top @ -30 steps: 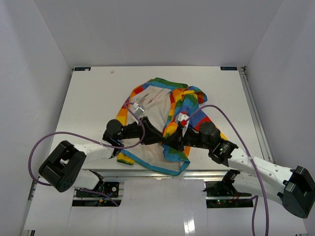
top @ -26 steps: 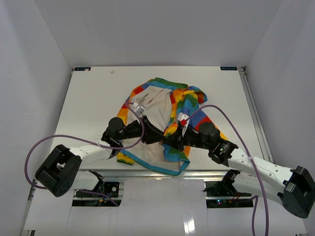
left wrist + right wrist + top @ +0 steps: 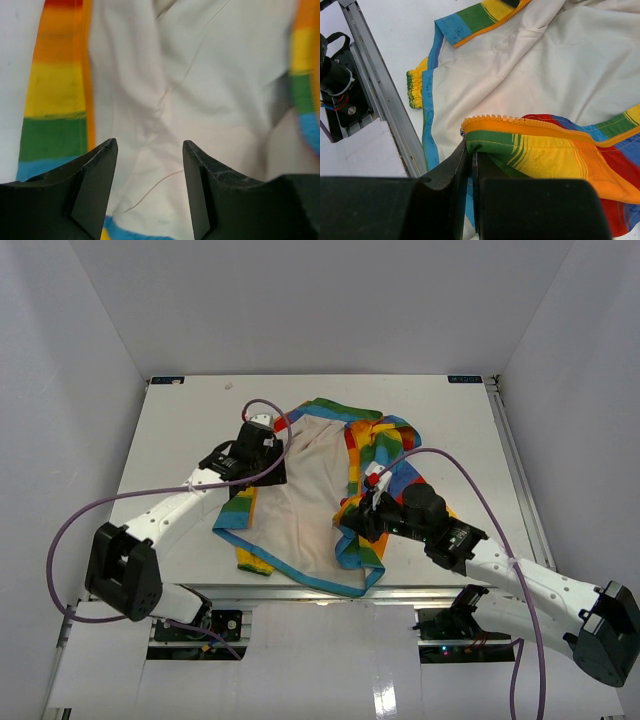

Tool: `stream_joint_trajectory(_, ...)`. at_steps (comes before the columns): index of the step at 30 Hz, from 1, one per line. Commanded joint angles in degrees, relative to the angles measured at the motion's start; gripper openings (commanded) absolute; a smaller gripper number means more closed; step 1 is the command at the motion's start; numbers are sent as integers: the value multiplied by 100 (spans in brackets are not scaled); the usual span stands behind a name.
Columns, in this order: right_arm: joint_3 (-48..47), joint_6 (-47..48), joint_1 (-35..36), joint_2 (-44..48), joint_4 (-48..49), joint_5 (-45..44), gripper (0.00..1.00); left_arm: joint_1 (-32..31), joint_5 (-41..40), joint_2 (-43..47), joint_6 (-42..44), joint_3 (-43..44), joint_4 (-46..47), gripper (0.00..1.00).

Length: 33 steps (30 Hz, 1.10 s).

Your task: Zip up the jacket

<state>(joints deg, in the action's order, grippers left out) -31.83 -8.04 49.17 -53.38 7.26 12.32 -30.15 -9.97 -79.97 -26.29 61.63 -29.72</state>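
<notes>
The rainbow-striped jacket (image 3: 300, 510) lies open on the white table, cream lining up, light-blue hem toward the near edge. My left gripper (image 3: 272, 470) is over its upper left panel. In the left wrist view it (image 3: 150, 150) is open and empty above the cream lining (image 3: 210, 75), with the striped left edge (image 3: 55, 90) beside it. My right gripper (image 3: 362, 522) is at the right front edge. In the right wrist view it (image 3: 470, 150) is shut on the green fabric just under the orange zipper (image 3: 530, 122) and holds that edge lifted.
The metal rail of the table's near edge (image 3: 375, 90) runs close to the hem (image 3: 427, 135). A striped sleeve cuff (image 3: 416, 87) lies beside it. Purple cables (image 3: 120, 505) loop from both arms. White walls enclose the table (image 3: 180, 430).
My left gripper has moved from the jacket's lower middle up and left to the upper left panel and now stands open. The left panel lies spread further left. My right gripper has barely moved.
</notes>
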Motion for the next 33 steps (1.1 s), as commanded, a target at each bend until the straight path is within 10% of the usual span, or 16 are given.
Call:
stream_joint_trajectory(1,-264,-98,-30,201,32,-20,8,218,-142,-339,522,3,-1517,65)
stream_joint_trajectory(11,-233,-116,-36,465,-23,137,8,1856,1285,-62,1087,-286,-1179,66)
stream_joint_trajectory(33,-250,-107,-36,498,-78,148,8,1897,1447,-1027,1009,-827,-912,59)
